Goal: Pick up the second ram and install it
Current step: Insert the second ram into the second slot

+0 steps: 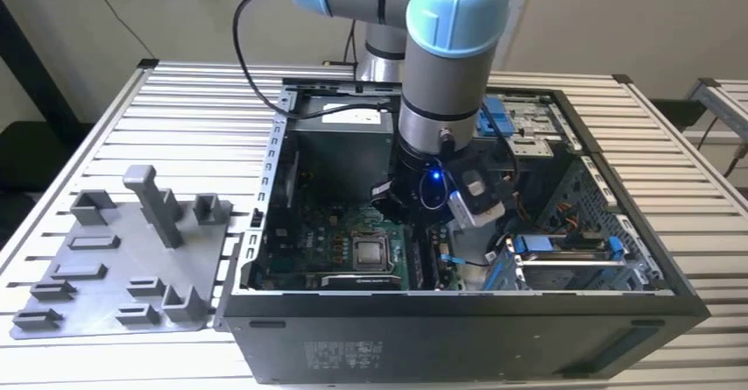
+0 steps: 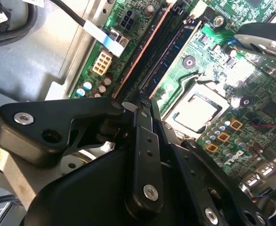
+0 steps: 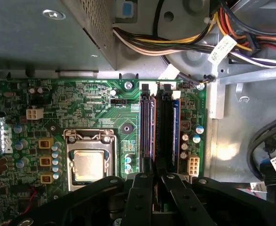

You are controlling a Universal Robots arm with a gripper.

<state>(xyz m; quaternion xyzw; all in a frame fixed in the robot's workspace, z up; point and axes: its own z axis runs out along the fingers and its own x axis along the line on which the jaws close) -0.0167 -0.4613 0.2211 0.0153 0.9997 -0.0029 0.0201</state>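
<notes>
My gripper (image 1: 423, 235) reaches down inside the open computer case (image 1: 468, 320), over the memory slots of the green motherboard (image 3: 95, 101). In both wrist views its black fingers (image 3: 143, 188) close in on a thin dark stick, the second ram (image 3: 160, 127), which stands on edge along the slot nearer the board's edge. The second ram (image 2: 168, 56) runs away from the fingertips toward the white slot latches (image 3: 166, 88). Another stick with a copper-toned edge (image 3: 147, 125) sits in the neighbouring slot. My gripper (image 3: 157, 176) (image 2: 147, 101) appears shut on the stick's near end.
The CPU socket (image 3: 88, 162) lies beside the slots. A metal power-supply box (image 3: 44, 33) and a bundle of coloured cables (image 3: 199, 44) sit beyond the board. Drive bays (image 1: 561, 250) fill the case's right side in the exterior view. The grey fixture plate (image 1: 117, 267) stands outside, to the exterior view's left.
</notes>
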